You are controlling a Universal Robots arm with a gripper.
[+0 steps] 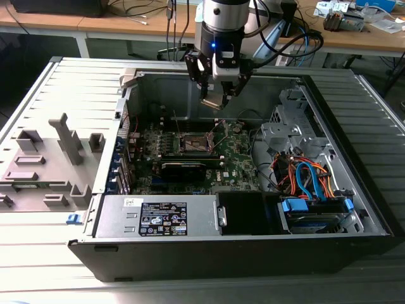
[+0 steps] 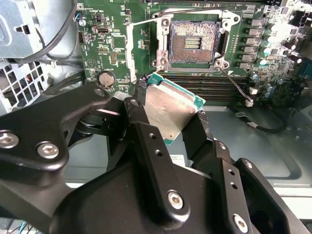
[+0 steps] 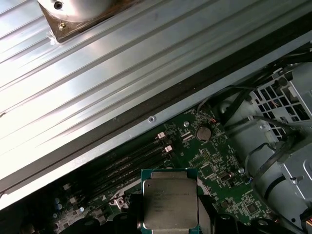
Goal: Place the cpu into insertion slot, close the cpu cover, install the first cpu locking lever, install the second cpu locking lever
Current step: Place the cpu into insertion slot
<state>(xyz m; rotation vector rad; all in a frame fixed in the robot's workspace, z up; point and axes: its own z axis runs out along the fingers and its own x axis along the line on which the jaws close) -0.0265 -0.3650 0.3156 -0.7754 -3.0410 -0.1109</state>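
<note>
My gripper [image 1: 215, 98] hangs over the open computer case, shut on the cpu [image 1: 213, 102]. The cpu [image 2: 170, 107] is a flat square chip with a silver-grey top and green edge, pinched tilted between the black fingers [image 2: 141, 122]. In the first wrist view the cpu [image 3: 169, 202] sits above the green motherboard. The insertion slot [image 2: 192, 44] lies open below and a little aside of the chip, its dark pin field bare. The cpu cover [image 2: 130, 48] stands swung up beside the slot. A thin wire lever [image 2: 239, 90] lies loose next to it.
Long black memory slots [image 2: 209, 83] run between the chip and the socket. A black card [image 1: 183, 168], the power supply [image 1: 161, 218] and a drive cage with blue and orange cables [image 1: 310, 183] fill the case. A grey fixture tray [image 1: 44, 164] lies at the exterior view's left.
</note>
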